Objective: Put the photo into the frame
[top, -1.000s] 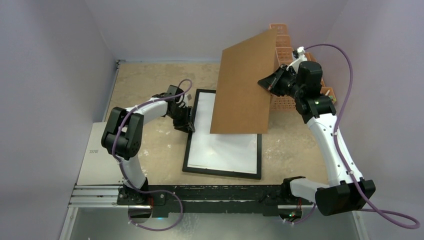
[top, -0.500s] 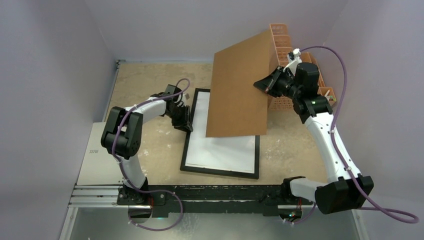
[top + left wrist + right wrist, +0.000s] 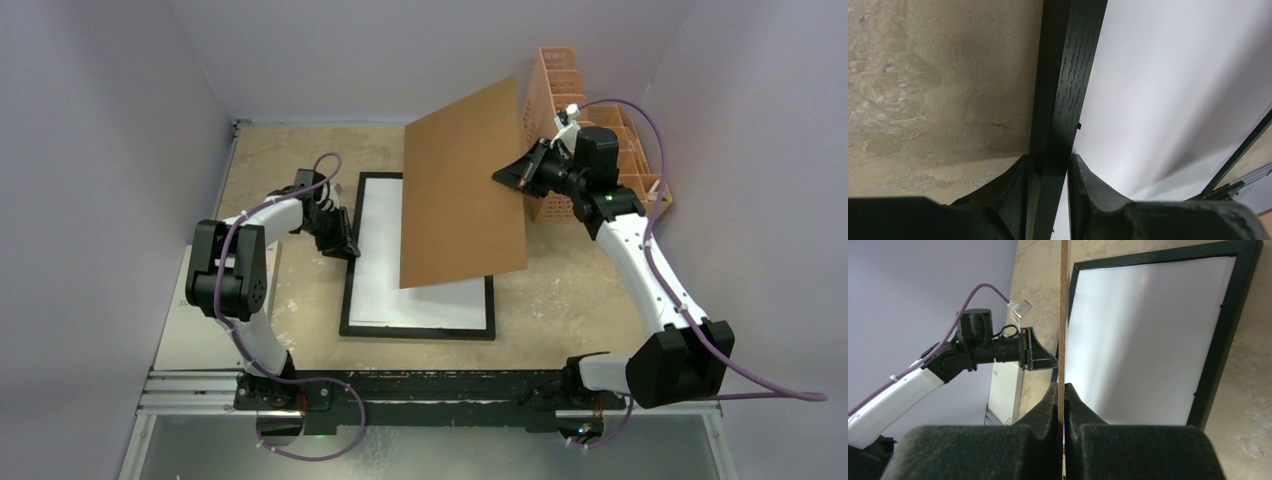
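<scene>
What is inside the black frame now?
A plain white sheet fills the frame. From above, the brown board in the right hand covers its far right part; the sheet's underside is hidden.

The brown board [image 3: 462,190], gripped tilted in the right claw [image 3: 508,176], hangs over the far right part of the frame [image 3: 415,331] and blocks it from above. The left claw [image 3: 346,245] pinches the frame's left rail. The mesh organizer [image 3: 553,75] fills the far right corner of the bench [image 3: 290,150]; I see free room at its far left corner.

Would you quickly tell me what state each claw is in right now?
Left claw: closed on the frame rail.
Right claw: closed on the edge of the board.
</scene>
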Robot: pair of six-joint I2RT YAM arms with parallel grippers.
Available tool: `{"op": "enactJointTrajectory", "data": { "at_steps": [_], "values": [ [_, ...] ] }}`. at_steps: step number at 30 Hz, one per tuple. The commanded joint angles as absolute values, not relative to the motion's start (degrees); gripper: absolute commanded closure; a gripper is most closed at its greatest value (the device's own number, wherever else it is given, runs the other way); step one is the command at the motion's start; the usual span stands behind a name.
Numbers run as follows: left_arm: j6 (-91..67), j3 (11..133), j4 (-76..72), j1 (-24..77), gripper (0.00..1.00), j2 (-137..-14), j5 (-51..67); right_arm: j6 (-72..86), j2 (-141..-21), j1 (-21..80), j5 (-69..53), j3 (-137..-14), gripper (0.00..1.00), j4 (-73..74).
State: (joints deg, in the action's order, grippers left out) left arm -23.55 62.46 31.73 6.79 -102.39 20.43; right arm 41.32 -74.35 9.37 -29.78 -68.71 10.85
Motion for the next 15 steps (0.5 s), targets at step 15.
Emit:
{"op": "enactJointTrajectory", "data": {
  "at_steps": [15],
  "values": [
    [-26.3, 64.5, 35.1, 4.2, 0.5, -98.0, 18.4, 51.3, -78.0, 18.3, -33.5, -59.5, 1.0, -6.3]
  ]
}}
